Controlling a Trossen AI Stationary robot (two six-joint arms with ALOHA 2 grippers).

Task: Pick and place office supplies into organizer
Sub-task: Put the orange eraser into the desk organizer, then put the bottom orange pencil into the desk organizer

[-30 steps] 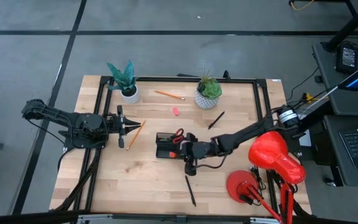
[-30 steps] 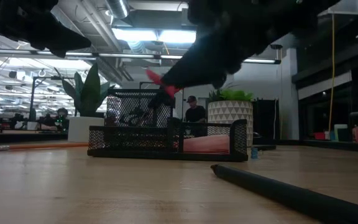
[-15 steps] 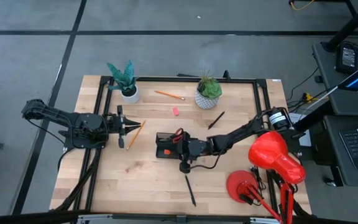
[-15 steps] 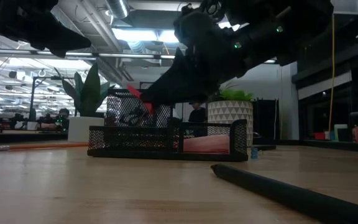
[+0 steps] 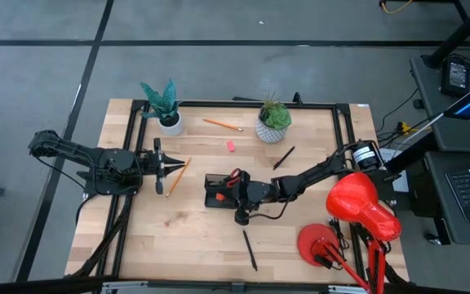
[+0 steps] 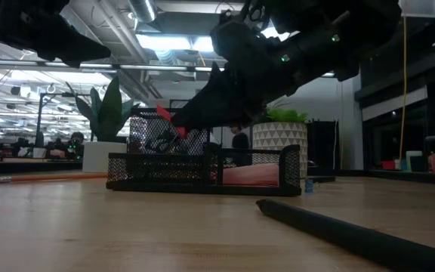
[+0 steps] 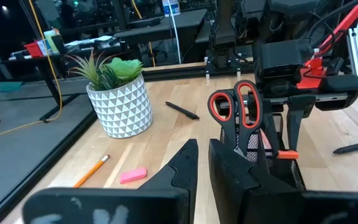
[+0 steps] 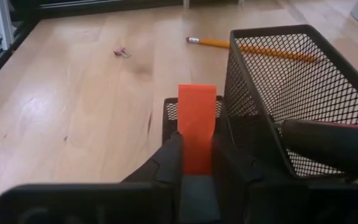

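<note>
Eraser (image 8: 197, 127) stands upright between right fingers (image 8: 166, 163) over organizer (image 8: 303, 93).

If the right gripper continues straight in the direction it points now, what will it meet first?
Most likely the organizer. The right gripper holds an orange eraser right at its low front compartment, beside the tall mesh cup with the scissors. Depth is unclear, but nothing else lies between.

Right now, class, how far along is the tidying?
Done: scissors stand in the organizer. In hand: the right gripper holds an orange eraser over its low compartment. Remaining: two pencils, two pens, a pink eraser on the table; left gripper waits beside one pencil.
</note>
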